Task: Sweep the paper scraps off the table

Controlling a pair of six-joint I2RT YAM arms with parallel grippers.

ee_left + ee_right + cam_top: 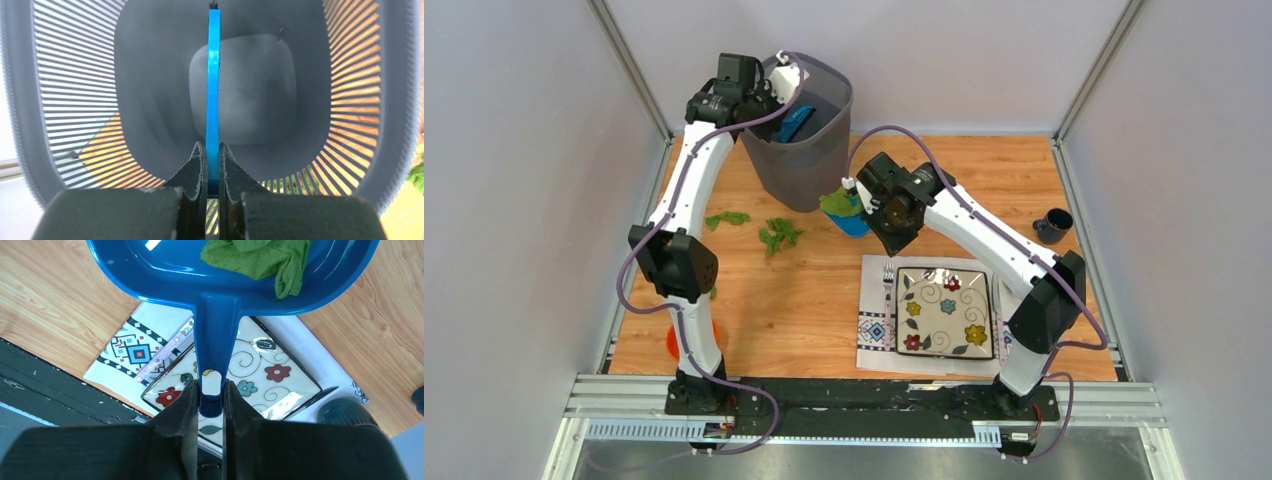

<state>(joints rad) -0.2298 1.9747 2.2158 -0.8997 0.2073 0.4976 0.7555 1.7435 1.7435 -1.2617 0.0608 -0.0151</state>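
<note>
As right hand (210, 388) grips dustpan (165, 275) | paper scraps (255, 257) inside | left hand (212, 150) grips brush (213, 75)

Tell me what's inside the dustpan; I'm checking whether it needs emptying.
Crumpled green paper scraps lie in the blue dustpan, held by its handle in the right gripper. The pan floor under them is covered, and its far edge is cut off.

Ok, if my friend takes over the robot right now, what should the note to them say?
Left gripper: shut on the blue brush, which points down into the grey bin.
Right gripper: shut on the dustpan by its handle, beside the bin; green paper scraps lie in it.
Done: one load scooped.
Left to do: tip those in, then sweep the loose scraps off the table.
</note>
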